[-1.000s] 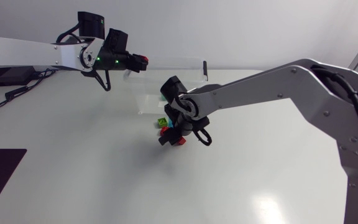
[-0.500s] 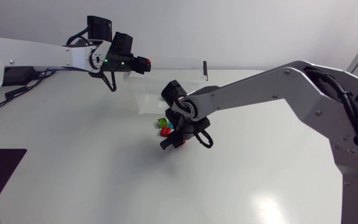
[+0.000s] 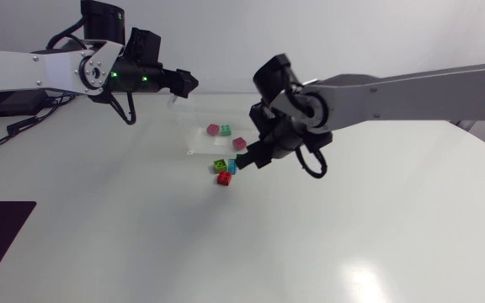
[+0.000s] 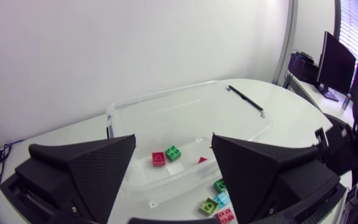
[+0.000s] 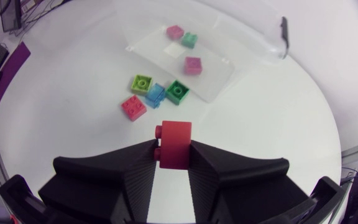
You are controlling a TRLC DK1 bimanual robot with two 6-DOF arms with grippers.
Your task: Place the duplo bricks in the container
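Red duplo brick [image 5: 176,138] | pinched by right end effector [image 5: 173,148] | studs sideways, long axis pointing ahead | left end effector [image 4: 173,140] spread

A white table [image 3: 141,236] seen from above: the left arm enters from the left, and the left gripper [image 3: 183,82] is near the far end of a clear container [image 3: 199,141]. Inside lie a pink brick [image 3: 213,130] just beside a green brick [image 3: 226,130], and a second pink brick [image 3: 240,143] nearby. The right arm enters from the right, and the right gripper [image 3: 247,159] is just beside a loose green brick [image 3: 220,165], a blue brick [image 3: 231,167] and a red brick [image 3: 223,178] clustered outside the container.
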